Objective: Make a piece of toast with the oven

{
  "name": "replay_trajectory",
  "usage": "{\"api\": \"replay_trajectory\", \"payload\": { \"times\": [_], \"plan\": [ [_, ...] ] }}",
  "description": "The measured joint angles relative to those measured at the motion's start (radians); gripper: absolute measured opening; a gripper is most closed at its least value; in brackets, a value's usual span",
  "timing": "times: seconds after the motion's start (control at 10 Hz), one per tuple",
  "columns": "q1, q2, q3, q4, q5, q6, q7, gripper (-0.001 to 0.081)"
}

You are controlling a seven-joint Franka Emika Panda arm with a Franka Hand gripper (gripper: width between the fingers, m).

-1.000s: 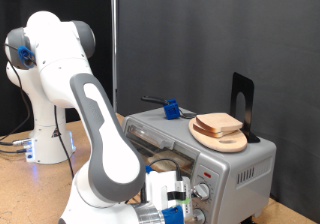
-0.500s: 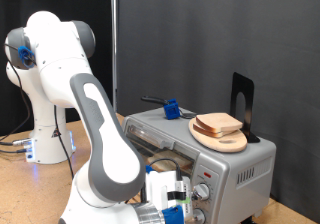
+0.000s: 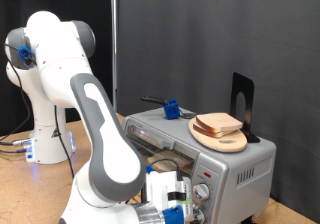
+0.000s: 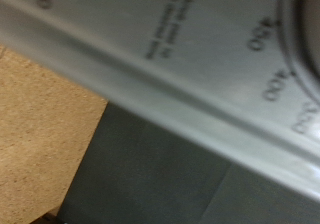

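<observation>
Nearest the exterior camera, the arm (image 3: 100, 144) bends down to the bottom edge, where the gripper (image 3: 172, 206) sits low against the front of the oven (image 3: 235, 169), just beside its knobs (image 3: 203, 192). Its fingers are hidden, so I cannot tell whether they are spread or closed. The wrist view is blurred and filled by the oven's silver panel (image 4: 190, 64), with dial numbers such as 450 and 400, above a brown table (image 4: 35, 134). Farther back, two pieces of toast (image 3: 219, 123) lie stacked on a round wooden plate (image 3: 222, 138) on the oven's top, near a blue clip (image 3: 172, 109) and a black stand (image 3: 243, 104). Leaving the fingers aside, nothing has shifted since the earlier frames.
</observation>
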Motion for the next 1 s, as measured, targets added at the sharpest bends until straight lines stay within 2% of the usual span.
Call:
{"api": "replay_trajectory", "payload": {
  "times": [0.1, 0.2, 0.5, 0.7, 1.0],
  "plan": [
    [0.000, 0.000, 0.000, 0.000, 0.001, 0.000, 0.000, 0.0155],
    [0.000, 0.000, 0.000, -0.001, 0.001, 0.001, 0.006, 0.0094],
    [0.001, -0.005, 0.000, -0.010, 0.007, 0.018, 0.091, 0.0094],
    [0.011, -0.028, -0.005, -0.033, 0.002, 0.062, 0.226, 0.0094],
    [0.049, -0.067, -0.030, -0.049, -0.060, 0.128, 0.453, 0.0095]
  ]
}}
